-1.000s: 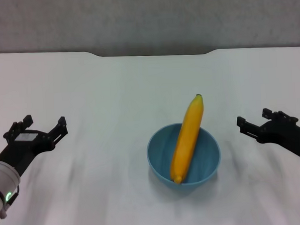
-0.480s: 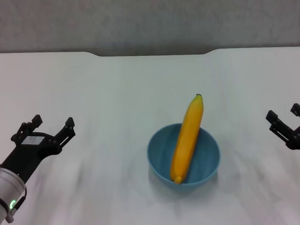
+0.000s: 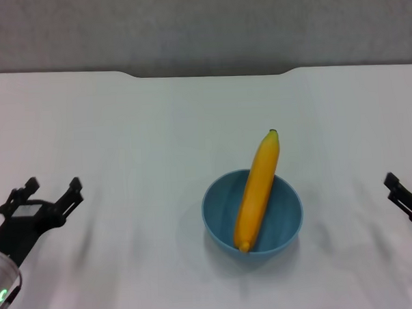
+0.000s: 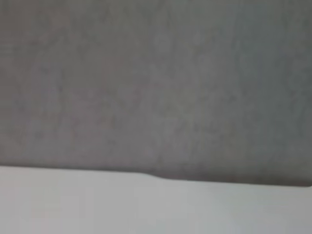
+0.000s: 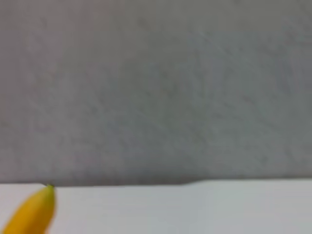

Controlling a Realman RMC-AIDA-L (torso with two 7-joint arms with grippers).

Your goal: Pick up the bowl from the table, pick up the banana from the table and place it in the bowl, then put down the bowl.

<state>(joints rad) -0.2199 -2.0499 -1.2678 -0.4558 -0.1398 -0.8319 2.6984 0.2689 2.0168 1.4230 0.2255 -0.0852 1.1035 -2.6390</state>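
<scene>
The light-blue bowl (image 3: 219,215) stands on the white table (image 3: 157,129), a little right of centre. Inside it the yellow banana (image 3: 257,190) lies lengthwise, its dark stem tip sticking out over the far rim. My left gripper (image 3: 53,187) hovers open and holds nothing, far to the left of the bowl near the table's front. At the picture's right edge, well clear of the bowl, my right gripper (image 3: 407,178) is open, holds nothing and is partly cut off. The right wrist view catches only the banana's tip (image 5: 35,210).
The table's far edge has a shallow notch (image 3: 213,73) with a grey wall (image 3: 200,25) behind it. Both wrist views show mostly that wall (image 4: 156,83) above a strip of tabletop (image 4: 146,204).
The right gripper has drawn away to the right, almost out of the picture. The left gripper has pulled back to the left and nearer the front edge. Bowl and banana have not moved.
</scene>
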